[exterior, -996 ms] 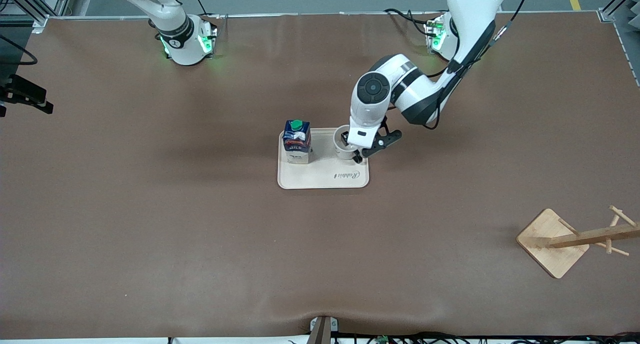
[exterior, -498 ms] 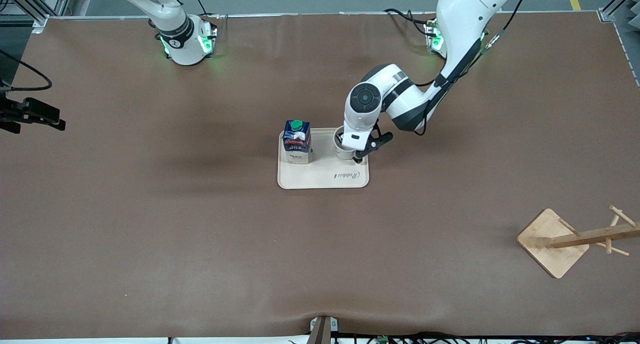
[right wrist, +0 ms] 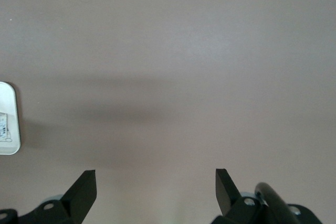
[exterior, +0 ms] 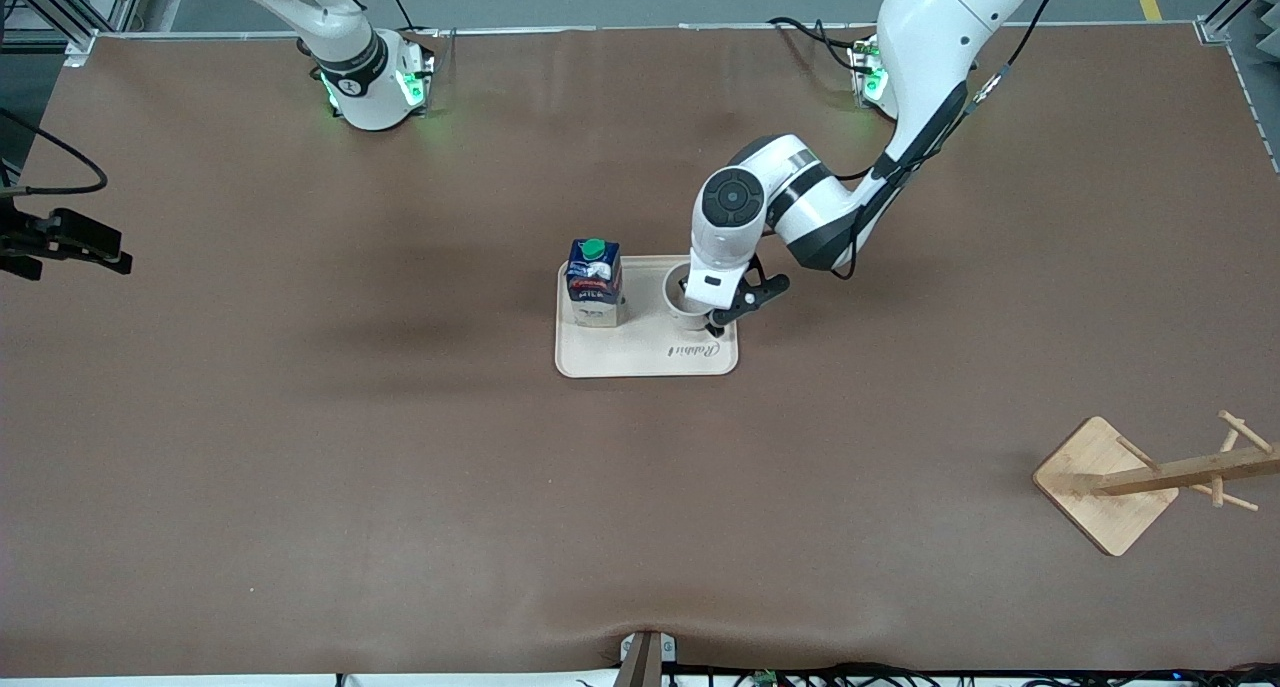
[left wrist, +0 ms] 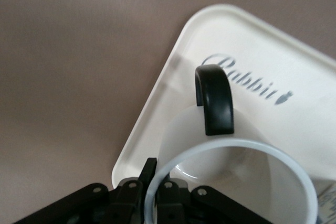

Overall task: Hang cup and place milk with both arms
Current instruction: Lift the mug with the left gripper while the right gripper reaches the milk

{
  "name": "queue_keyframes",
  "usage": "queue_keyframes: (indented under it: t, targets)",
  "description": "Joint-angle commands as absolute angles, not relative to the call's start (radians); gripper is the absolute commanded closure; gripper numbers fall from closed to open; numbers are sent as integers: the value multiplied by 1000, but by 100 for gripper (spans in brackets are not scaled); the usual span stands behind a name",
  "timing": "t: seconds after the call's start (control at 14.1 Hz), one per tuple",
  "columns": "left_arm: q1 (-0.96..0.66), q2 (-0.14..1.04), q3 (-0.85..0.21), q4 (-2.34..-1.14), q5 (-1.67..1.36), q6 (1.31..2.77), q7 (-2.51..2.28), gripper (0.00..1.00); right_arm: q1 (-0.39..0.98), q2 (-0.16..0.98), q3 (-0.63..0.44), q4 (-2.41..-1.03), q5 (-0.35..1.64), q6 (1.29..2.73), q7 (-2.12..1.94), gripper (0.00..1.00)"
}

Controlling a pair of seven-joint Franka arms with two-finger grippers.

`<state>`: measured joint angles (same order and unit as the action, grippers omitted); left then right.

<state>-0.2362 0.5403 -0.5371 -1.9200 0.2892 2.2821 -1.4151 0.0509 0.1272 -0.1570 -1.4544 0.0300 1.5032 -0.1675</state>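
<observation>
**Left hand clamped on the cup's rim over the tray**

The left hand (exterior: 706, 312) is down at the cup (exterior: 684, 297), its fingers (left wrist: 137, 195) closed on the white rim, one inside and one outside the wall. The left wrist view shows the cup from above with its black loop handle (left wrist: 214, 99) turned toward the printed lettering on the tray (left wrist: 157, 103). In that view the cup appears tilted or slightly raised off the tray floor, though I cannot tell whether its base touches.

The milk (exterior: 594, 282) stands upright on the same tray (exterior: 640, 362), toward the right arm's end of it, just beside the cup but apart from it. The tray lies near the middle of the brown counter (exterior: 300, 447).

The right hand (right wrist: 152, 192) hangs spread wide and holding nothing, over bare counter well apart from the tray toward the right arm's end; a corner of the tray shows at the edge of its wrist view. That arm is moving slowly lower.

A wooden rack (exterior: 1140, 479) with pegs sits toward the left arm's end, nearer to the front camera than the tray.
</observation>
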Motion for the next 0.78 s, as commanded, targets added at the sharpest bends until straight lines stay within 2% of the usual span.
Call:
queue_keyframes:
  t: [0.0, 0.36, 0.5, 0.71]
  targets:
    - [-203, 441, -538, -1928, 311, 2254, -1370, 100, 22, 158, -147, -1479, 109, 1494, -167, 0]
    - [-98, 322, -541, -1813, 311, 2033, -1117, 100, 81, 147, -141, -1569, 137, 1468, -53, 0]
    - [-51, 284, -541, -1778, 310, 1949, -1002, 100, 176, 132, -140, -1610, 141, 1466, 203, 0]
    - [56, 236, -541, -1744, 301, 1908, -820, 100, 360, 124, -140, -1615, 159, 1502, 415, 0]
